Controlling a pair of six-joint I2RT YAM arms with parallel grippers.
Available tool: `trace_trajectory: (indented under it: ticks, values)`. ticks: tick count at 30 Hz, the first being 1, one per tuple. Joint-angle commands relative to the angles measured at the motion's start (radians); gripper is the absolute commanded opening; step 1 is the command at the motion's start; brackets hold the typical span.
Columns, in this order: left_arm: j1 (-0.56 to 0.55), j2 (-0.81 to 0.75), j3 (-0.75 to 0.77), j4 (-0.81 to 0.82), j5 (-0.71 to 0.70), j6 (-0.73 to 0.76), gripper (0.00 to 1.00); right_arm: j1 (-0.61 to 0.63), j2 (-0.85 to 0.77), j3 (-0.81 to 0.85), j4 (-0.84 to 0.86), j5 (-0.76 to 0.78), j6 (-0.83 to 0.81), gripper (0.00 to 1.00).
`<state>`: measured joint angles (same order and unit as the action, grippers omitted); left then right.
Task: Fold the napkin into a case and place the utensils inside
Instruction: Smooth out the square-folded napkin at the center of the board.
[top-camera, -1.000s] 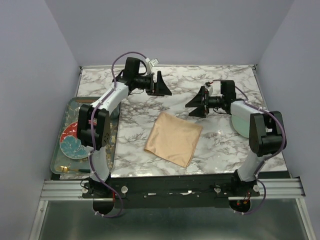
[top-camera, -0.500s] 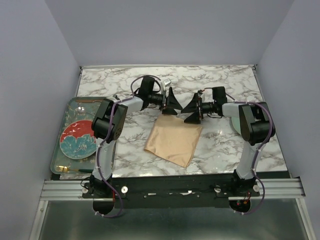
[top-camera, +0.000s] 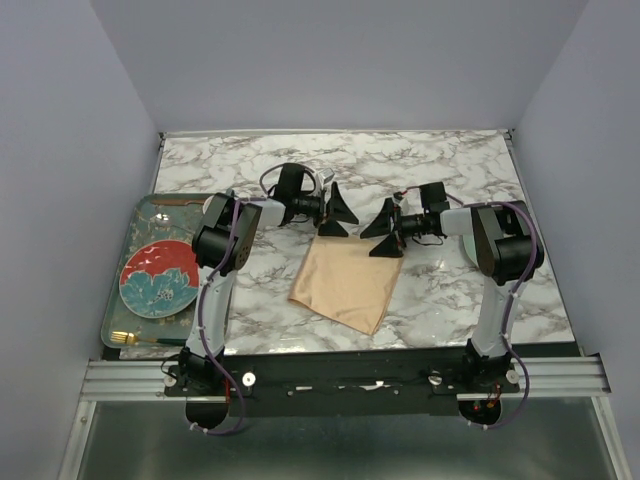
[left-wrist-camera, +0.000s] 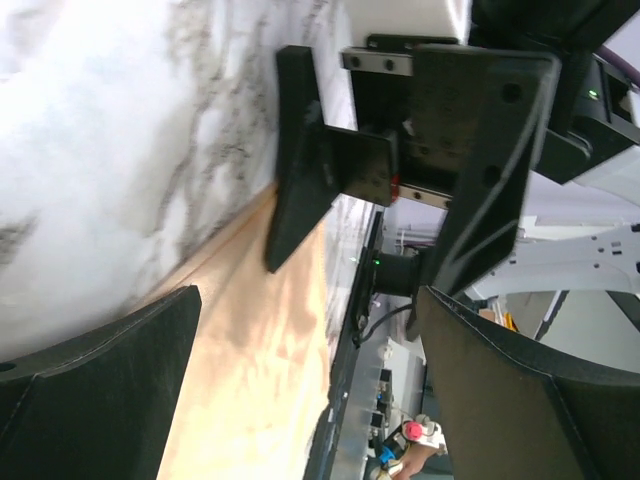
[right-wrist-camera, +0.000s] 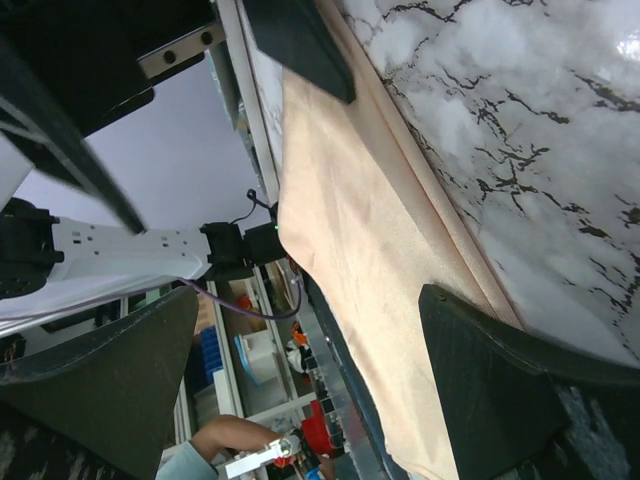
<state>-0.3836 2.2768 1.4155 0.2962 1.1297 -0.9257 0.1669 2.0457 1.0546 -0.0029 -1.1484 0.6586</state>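
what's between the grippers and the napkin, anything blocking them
Nothing visible. The left gripper and right gripper hang open at the napkin's far edge, with only bare marble table around it. The plate and utensils sit on the tray at far left, well clear.

Soft, even light is filling the scene. Glare is bleaching the marble table (left-wrist-camera: 90, 120) in the left wrist view; the napkin (right-wrist-camera: 370, 260) is gleaming faintly.
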Motion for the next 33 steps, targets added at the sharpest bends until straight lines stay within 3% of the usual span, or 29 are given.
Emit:
trace_trajectory:
  ticks: [1, 8, 11, 16, 21, 26, 33]
  values:
    - [0.029, 0.073, 0.028, -0.095, -0.025, 0.079, 0.99, -0.01, 0.065, -0.001, -0.121, 0.108, -0.011, 1.0]
    - [0.063, 0.101, 0.08, -0.205, -0.033, 0.155, 0.99, -0.03, 0.068, 0.008, -0.178, 0.162, -0.046, 1.0]
    - [0.055, 0.037, 0.129, -0.264, 0.011, 0.278, 0.99, -0.03, 0.067, 0.042, -0.215, 0.174, -0.079, 1.0]
    - [0.041, -0.085, 0.186, -0.714, 0.062, 0.696, 0.99, -0.03, 0.067, 0.099, -0.262, 0.184, -0.129, 1.0]
    - [0.037, -0.217, 0.038, -1.052, 0.07, 0.991, 0.99, -0.032, 0.051, 0.105, -0.276, 0.188, -0.154, 1.0]
    - [0.029, -0.22, -0.062, -1.088, 0.041, 1.082, 0.99, -0.03, 0.047, 0.125, -0.307, 0.194, -0.182, 1.0]
    - [0.023, -0.086, 0.005, -1.111, -0.005, 1.143, 0.99, -0.029, 0.056, 0.142, -0.318, 0.213, -0.186, 1.0]
